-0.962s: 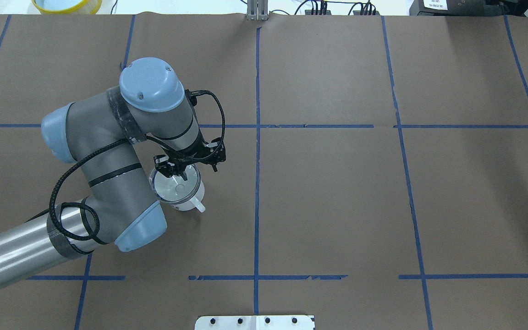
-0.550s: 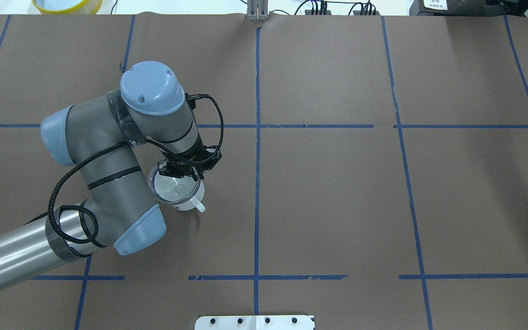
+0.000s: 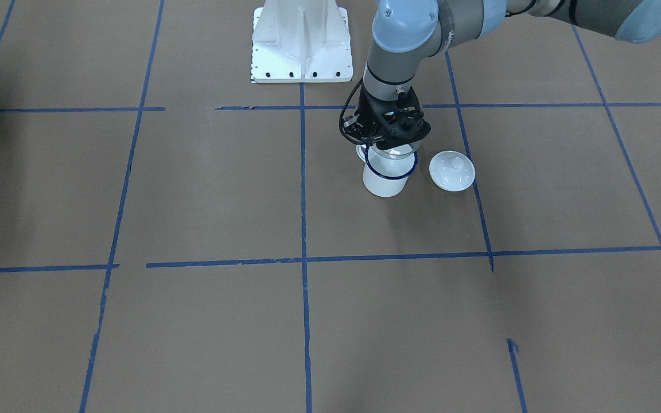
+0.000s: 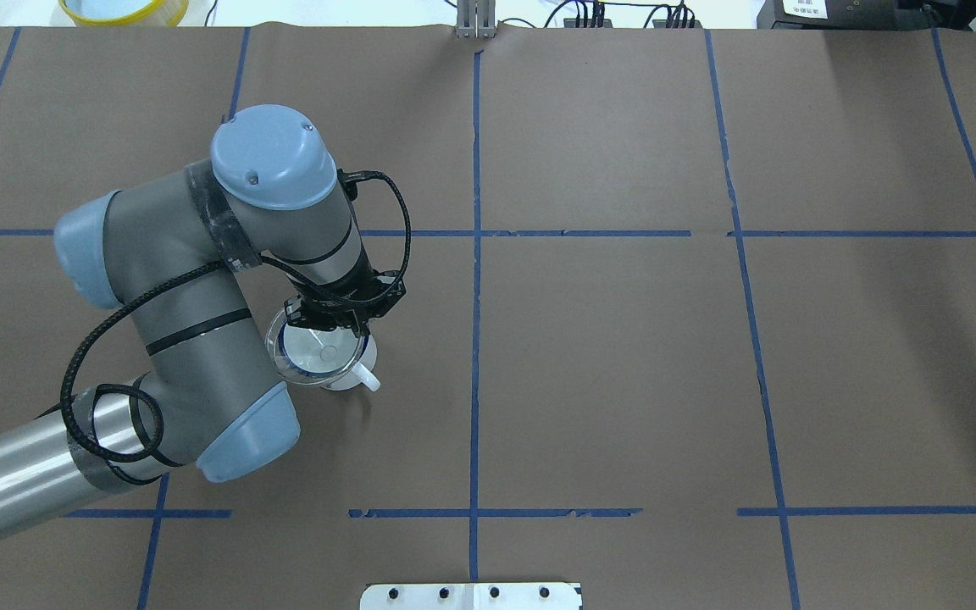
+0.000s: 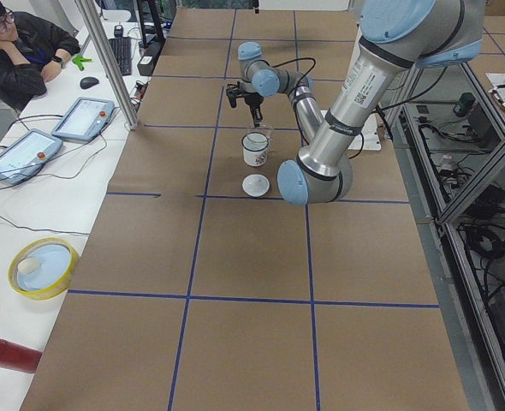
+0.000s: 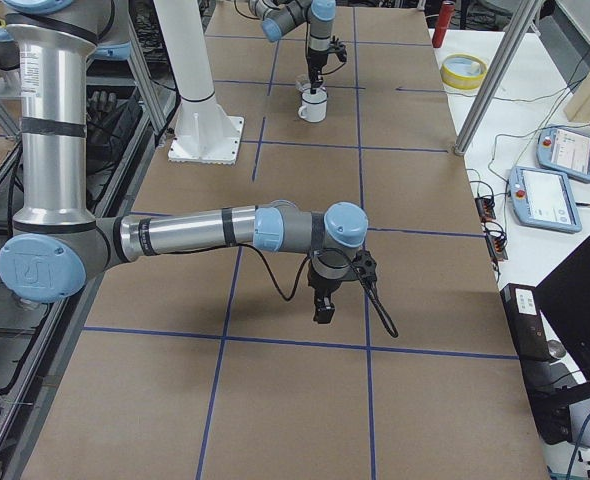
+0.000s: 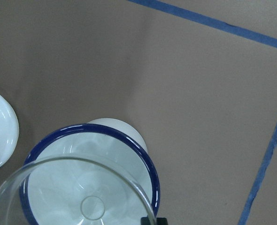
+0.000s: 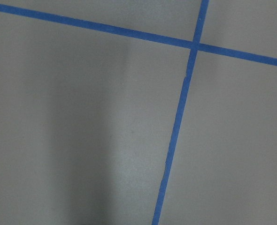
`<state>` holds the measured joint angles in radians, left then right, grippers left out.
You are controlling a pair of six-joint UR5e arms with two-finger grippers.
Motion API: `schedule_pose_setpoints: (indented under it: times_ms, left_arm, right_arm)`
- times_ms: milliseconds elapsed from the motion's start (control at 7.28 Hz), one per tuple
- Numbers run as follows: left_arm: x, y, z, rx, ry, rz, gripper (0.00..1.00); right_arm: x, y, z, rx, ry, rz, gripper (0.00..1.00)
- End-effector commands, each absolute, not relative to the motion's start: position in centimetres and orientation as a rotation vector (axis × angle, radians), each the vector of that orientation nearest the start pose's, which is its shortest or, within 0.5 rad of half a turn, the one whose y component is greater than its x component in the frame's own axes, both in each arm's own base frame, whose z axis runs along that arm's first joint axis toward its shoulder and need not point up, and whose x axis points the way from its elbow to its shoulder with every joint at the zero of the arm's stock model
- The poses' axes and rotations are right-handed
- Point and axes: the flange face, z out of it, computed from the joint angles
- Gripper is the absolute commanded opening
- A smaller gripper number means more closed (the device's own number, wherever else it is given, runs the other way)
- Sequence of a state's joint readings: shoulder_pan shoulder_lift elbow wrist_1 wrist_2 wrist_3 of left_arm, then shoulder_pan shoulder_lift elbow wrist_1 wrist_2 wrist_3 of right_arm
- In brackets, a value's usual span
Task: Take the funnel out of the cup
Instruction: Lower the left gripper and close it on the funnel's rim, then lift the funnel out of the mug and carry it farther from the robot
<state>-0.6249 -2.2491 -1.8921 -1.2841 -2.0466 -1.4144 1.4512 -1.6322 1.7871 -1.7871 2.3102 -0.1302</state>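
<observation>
Surface [image 4: 623, 339] papered brown, gridded with blue tape [image 4: 475, 280]; left pincer [image 4: 329, 325] clamped on funnel [image 4: 308, 357] over cup [image 3: 385, 183]; right pincer [image 6: 323, 312] width: cannot tell.

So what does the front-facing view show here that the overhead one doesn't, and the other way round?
Only front-facing: the white knobbed lid lying beside the cup; overhead, the left arm hides it. Only overhead: the yellow-rimmed dish at the view's top-left edge, and a look down into the funnel. Both: the left gripper closed on the funnel's rim over the cup.
</observation>
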Motion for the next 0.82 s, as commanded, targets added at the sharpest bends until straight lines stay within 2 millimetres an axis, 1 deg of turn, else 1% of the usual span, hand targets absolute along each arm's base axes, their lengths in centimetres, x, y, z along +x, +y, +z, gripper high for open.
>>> schedule_pose_setpoints:
  times_ms: [0,137,275,412,550,687]
  left_arm:
    - [38.0,-46.1,13.1,-0.024,0.838,-0.438,0.0]
    - [37.1,-47.5,12.9,0.017,0.865,-0.571,0.0]
    - [35.4,-50.5,13.2,0.061,0.918,-0.701,0.0]
    - [35.9,-53.8,14.5,0.096,0.963,-0.839,0.0]
    - [36.6,-56.8,16.2,0.176,1.051,-0.954,0.0]
    - [38.2,-59.1,19.6,0.198,1.137,-1.055,0.0]
  right_arm:
    - [1.1,-46.1,60.6,-0.055,-0.741,-0.216,1.0]
    - [1.1,-46.1,60.6,-0.055,-0.741,-0.216,1.0]
    - [1.1,-46.1,60.6,-0.055,-0.741,-0.214,1.0]
    - [1.1,-46.1,60.6,-0.055,-0.741,-0.216,1.0]
    - [1.1,-46.1,60.6,-0.055,-0.741,-0.214,1.0]
    - [1.1,-46.1,60.6,-0.055,-0.741,-0.216,1.0]
